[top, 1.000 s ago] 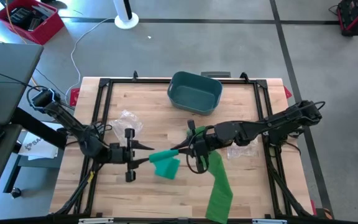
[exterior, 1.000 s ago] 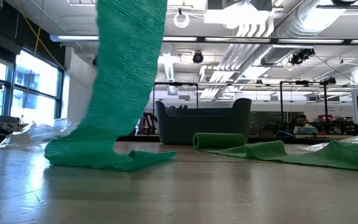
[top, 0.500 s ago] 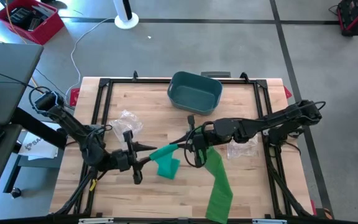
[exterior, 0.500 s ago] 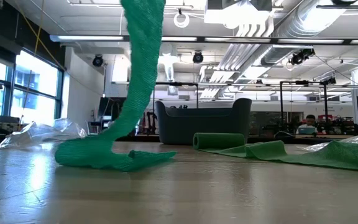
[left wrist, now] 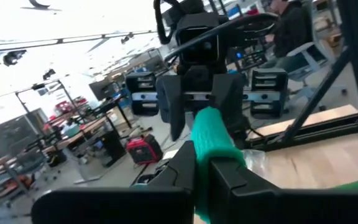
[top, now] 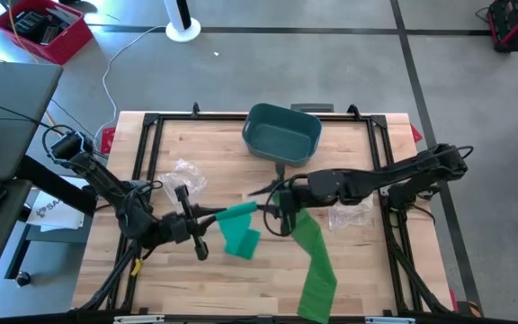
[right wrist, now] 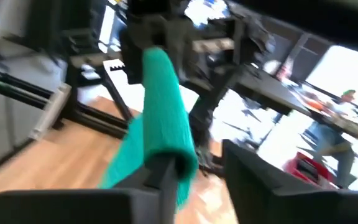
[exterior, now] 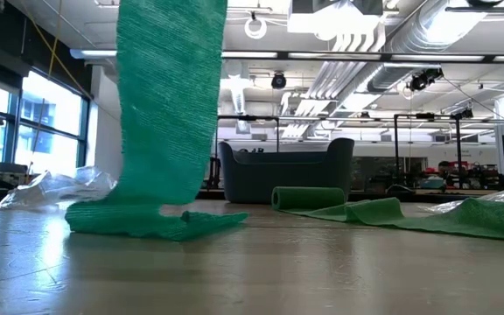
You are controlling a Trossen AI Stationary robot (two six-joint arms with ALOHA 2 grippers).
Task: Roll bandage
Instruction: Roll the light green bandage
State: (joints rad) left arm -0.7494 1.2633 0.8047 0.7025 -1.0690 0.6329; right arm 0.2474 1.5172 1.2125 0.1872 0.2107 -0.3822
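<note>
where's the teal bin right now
In the high view the teal bin sits at the table's far edge, near the middle, just beyond the right gripper and the green bandage.

From down at tabletop [exterior: 322, 271] level, the green bandage [exterior: 169, 114] runs up out of the top edge, so whatever holds it cannot be seen there, and neither arm shows. From above, the bandage's tail [top: 317, 283] ends in full view near the middle of the tabletop. The left gripper [top: 212, 219] has its fingers pressed together on the bandage, but the fingertips are buried in the cloth. The right gripper [top: 261, 200] sits just beside the bandage; its view is smeared, and whether its fingers [right wrist: 166, 177] still touch the cloth is unclear.
</note>
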